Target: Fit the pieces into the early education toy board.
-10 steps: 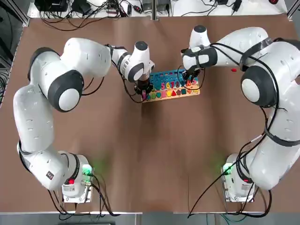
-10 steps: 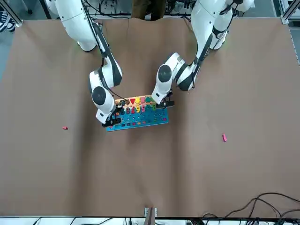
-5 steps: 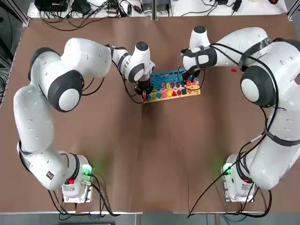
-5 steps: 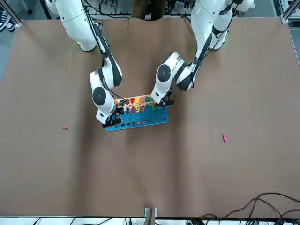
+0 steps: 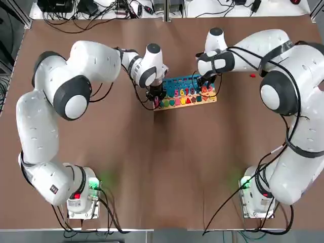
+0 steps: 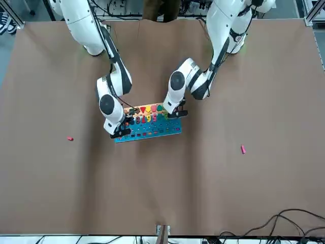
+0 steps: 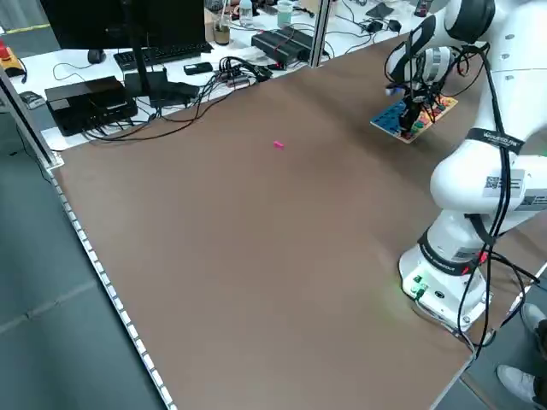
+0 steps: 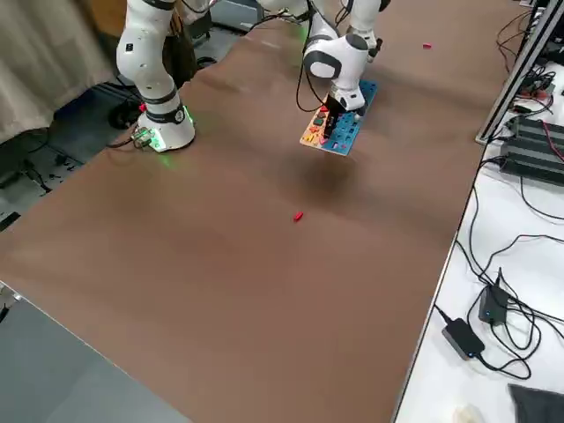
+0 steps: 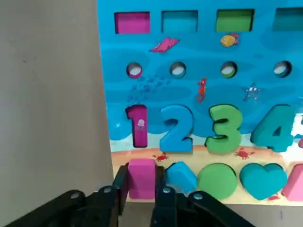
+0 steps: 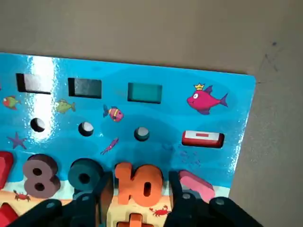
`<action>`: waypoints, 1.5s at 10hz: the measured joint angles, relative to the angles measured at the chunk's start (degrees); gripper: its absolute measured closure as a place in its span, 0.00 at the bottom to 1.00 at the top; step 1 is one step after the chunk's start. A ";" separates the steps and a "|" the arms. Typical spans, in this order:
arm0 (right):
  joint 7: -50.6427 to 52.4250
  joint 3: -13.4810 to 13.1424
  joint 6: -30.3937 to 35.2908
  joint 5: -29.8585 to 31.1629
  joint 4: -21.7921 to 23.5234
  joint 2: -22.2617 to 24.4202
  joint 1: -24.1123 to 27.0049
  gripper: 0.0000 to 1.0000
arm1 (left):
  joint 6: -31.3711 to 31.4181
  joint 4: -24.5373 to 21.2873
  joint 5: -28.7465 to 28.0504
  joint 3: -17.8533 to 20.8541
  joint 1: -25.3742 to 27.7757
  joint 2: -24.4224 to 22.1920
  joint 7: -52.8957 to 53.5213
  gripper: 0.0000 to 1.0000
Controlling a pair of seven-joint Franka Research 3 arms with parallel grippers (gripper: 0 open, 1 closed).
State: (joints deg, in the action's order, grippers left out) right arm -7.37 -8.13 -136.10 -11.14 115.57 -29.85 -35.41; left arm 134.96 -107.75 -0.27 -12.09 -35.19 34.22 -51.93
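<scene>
Board (image 5: 186,92), L gripper (image 9: 140,191) clamps pink block (image 9: 141,177), R gripper (image 10: 137,191) jaws apart round orange 10 (image 10: 138,183), wrist cams only

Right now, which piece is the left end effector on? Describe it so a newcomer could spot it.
Find the toy board mid-table between the two arms, then its tan lower strip of shapes. At the end of that strip, below the numeral 1, sits the pink block, clamped by the left end effector; its neighbours are blue, green and teal.
</scene>
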 joint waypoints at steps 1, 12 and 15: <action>0.00 0.00 0.17 0.00 -0.05 0.00 0.00 0.44 | 0.00 0.04 0.00 0.01 0.16 0.02 0.00 0.74; 0.00 0.00 3.16 0.00 -0.33 1.82 -0.01 0.48 | -3.21 0.33 0.00 -1.72 0.87 0.00 -0.06 0.74; -0.03 -0.58 5.55 0.00 -0.37 3.99 0.89 0.48 | -3.32 0.17 0.00 -1.72 0.91 0.00 -0.07 0.74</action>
State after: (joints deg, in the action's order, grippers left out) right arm -7.39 -8.72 -130.55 -11.13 115.20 -25.86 -34.52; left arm 131.64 -107.58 -0.27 -13.81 -34.28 34.22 -51.99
